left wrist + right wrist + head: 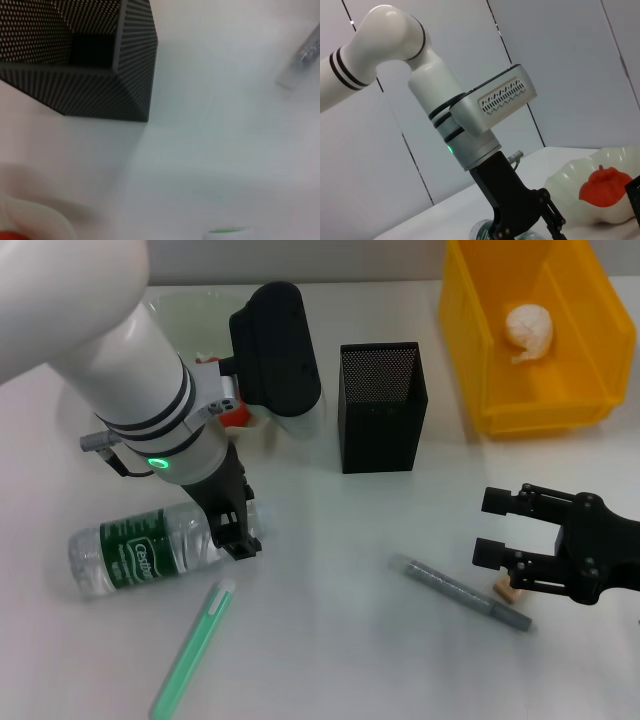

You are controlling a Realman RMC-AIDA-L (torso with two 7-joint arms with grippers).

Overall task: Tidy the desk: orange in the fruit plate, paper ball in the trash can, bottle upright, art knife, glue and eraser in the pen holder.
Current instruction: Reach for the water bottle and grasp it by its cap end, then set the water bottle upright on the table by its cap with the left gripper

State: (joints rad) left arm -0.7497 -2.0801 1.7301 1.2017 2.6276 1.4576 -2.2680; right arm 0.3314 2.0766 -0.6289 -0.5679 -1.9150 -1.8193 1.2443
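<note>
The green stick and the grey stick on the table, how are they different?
The green stick is bright green and lies below the bottle; the grey stick is speckled grey and lies by the right gripper. The green one slants up-right, the grey one down-right. Both lie flat on the table.

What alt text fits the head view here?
The left gripper reaches down onto a lying clear plastic bottle with a green label; the open right gripper hovers beside a grey pen-like stick and tan eraser.
</note>
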